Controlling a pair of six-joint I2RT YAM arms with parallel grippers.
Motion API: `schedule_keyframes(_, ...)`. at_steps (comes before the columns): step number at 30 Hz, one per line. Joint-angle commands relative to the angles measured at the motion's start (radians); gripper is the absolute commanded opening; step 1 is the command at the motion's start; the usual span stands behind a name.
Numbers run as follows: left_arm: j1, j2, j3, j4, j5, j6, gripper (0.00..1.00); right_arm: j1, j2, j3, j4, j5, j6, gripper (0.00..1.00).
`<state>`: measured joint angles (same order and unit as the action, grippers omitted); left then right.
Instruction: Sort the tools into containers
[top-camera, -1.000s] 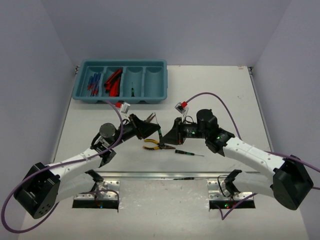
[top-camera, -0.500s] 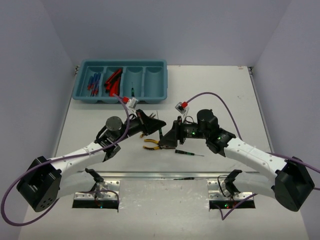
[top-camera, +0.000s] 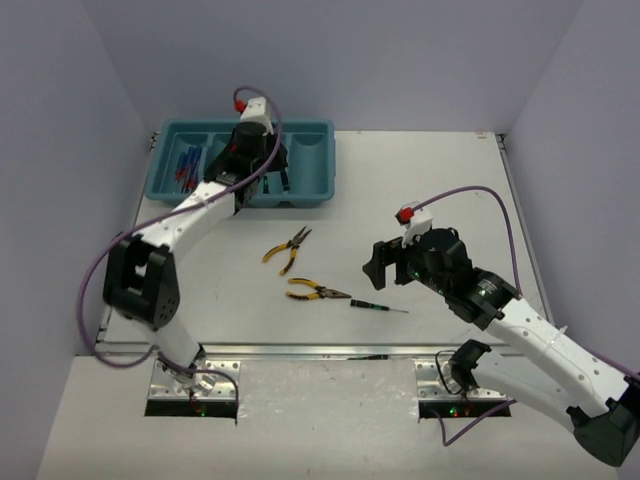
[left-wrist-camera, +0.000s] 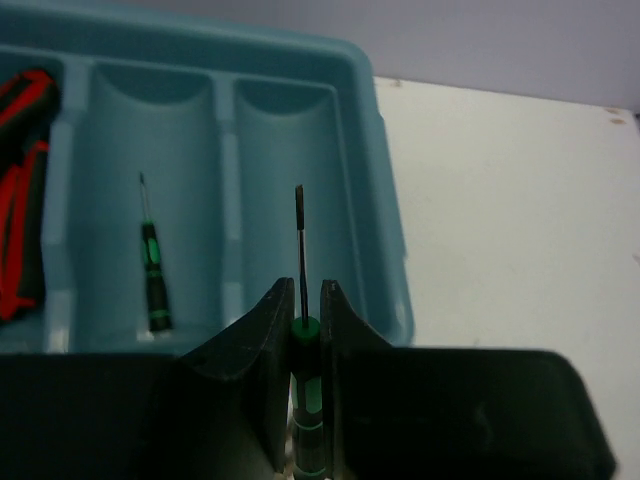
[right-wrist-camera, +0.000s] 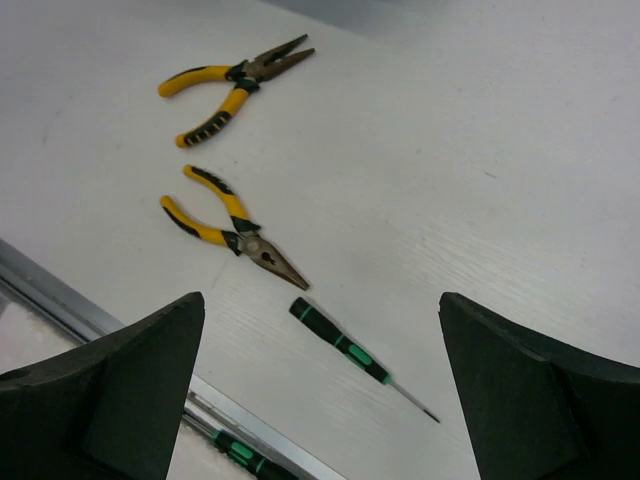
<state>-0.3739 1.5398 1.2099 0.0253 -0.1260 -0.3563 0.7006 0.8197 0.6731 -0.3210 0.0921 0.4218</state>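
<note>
The left hand (left-wrist-camera: 304, 300) is pinching a precision screwdriver (left-wrist-camera: 306, 340) by its black-and-green handle. The thin tip is pointing out over the teal tray (left-wrist-camera: 388, 200), which is sitting at the far left of the bench (top-camera: 450, 200). In the left wrist view the tip is hanging over the empty end compartment or over the wall beside it; I cannot tell which. A twin screwdriver (left-wrist-camera: 152, 270) is lying 1 compartment over, next to the red utility knives (left-wrist-camera: 18, 220).

To do this step well, I think the hand should be sliding a little toward that twin, so like is going with like. Then it should be dipping low between the walls before letting go, so the tool is not bouncing out.

The right hand (right-wrist-camera: 318, 300) is spread wide and holding nothing. It is hovering over the far pliers (right-wrist-camera: 235, 90), the near pliers (right-wrist-camera: 225, 215) and a loose precision screwdriver (right-wrist-camera: 345, 348) on the bench.

1 second ago both hands were huddling close together in the middle of the bench, just above the near pliers. Now the left arm is reaching all the way to the tray, and the right hand is sitting back on its own side. Only 1 pair of pliers was showing in full then; now 2 are showing.
</note>
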Motion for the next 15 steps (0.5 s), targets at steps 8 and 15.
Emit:
schedule_keyframes(8,0.147,0.702,0.882,-0.471,-0.156,0.192,0.06,-0.003,-0.049,0.014,-0.163,-0.086,-0.196,0.99)
schedule_keyframes(15,0.155,0.787,0.973,-0.497,-0.11,0.17,0.65,-0.004,0.044,0.017,-0.15,-0.203,-0.202,0.99)
